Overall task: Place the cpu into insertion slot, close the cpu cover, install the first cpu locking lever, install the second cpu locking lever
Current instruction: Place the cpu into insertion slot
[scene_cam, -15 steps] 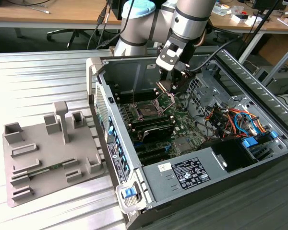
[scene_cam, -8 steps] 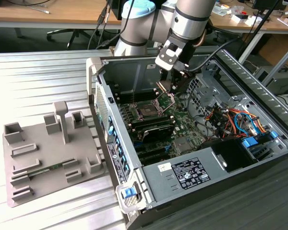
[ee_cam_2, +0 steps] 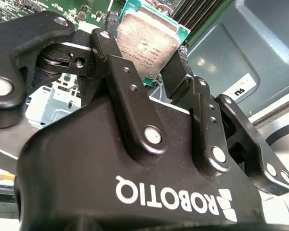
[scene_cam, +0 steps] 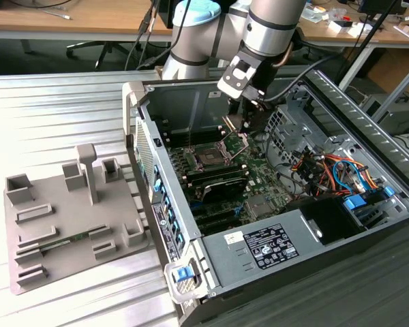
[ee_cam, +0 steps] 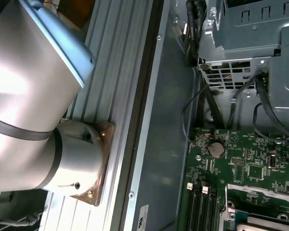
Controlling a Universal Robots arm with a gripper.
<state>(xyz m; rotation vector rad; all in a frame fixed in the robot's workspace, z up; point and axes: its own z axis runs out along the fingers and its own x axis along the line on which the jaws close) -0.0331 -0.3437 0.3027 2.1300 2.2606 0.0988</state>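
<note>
Gripper (ee_cam_2: 143, 50) pinching cpu (ee_cam_2: 147, 38) by edges, arm angled down into case (scene_cam: 191, 102), wrist nr insertion slot (scene_cam: 208, 159).

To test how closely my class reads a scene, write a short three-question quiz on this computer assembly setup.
1. True or false: the end effector is shut on the cpu.
2. In the exterior view, where is the grey fixture?
A) inside the case
B) on the exterior view's left of the case
C) on top of the arm
3. Fill the gap: the slot is ___ (filled or empty).

Key: 1 true; 2 B; 3 empty.
</note>
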